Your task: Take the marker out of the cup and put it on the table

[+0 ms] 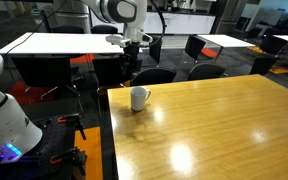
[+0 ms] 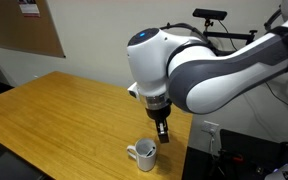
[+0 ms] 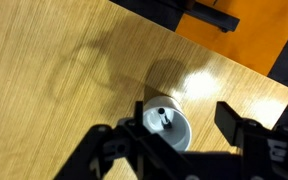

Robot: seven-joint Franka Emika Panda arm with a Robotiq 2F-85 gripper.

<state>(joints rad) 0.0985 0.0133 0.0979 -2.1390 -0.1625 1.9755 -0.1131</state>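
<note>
The white cup (image 1: 139, 98) stands on the honey-yellow table (image 1: 214, 130) near its far corner; it also shows in an exterior view (image 2: 144, 154) and in the wrist view (image 3: 167, 125). The dark marker (image 3: 166, 119) stands inside the cup, seen from above in the wrist view; it is hidden in one exterior view. My gripper (image 3: 187, 118) is open and hangs above the cup, fingers apart on either side of it. In an exterior view the fingers (image 2: 163, 131) are well above the cup's rim.
White-topped tables (image 1: 59, 43) with black chairs (image 1: 154, 75) stand behind the wooden table. Orange floor (image 3: 244, 40) lies past the table edge in the wrist view. A corkboard (image 2: 24, 30) hangs on the wall.
</note>
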